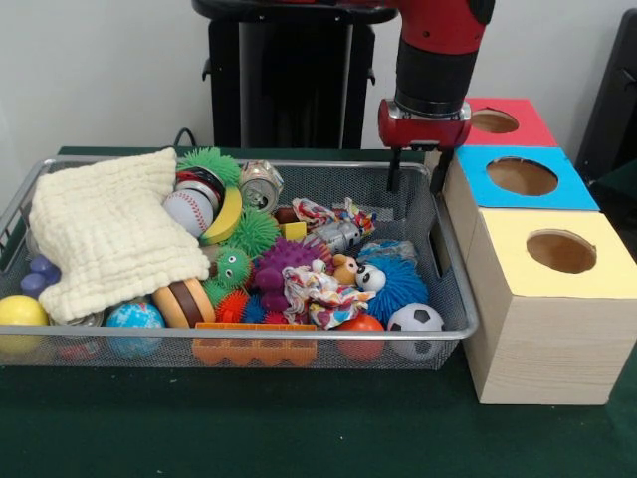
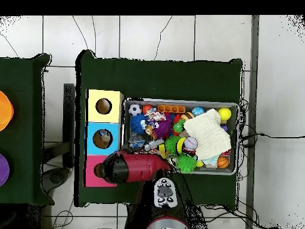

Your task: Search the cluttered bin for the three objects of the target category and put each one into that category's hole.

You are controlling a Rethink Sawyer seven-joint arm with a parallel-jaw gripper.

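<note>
- Nearest the camera, an orange tray-like toy (image 1: 254,349) leans against the front wall of the wire bin (image 1: 453,299), partly blurred by the mesh.
- Beside it a soccer ball (image 1: 415,321) and an orange ball (image 1: 360,329) sit low, half hidden behind the rim.
- Much of the bin's left side is covered by a cream cloth (image 1: 105,234); whatever lies beneath cannot be seen.
- Which toys belong to the target category cannot be told; one lies in the blue box, the rest jumbled in the bin.
- Three boxes stand beside the bin: yellow hole (image 1: 560,251), blue hole (image 1: 522,176), red hole (image 1: 493,121), the red one partly blocked by the arm.
- The arm hangs straight down over the bin's far corner by the boxes; the gripper (image 1: 415,174) has its two prongs spread apart, holding nothing.
</note>
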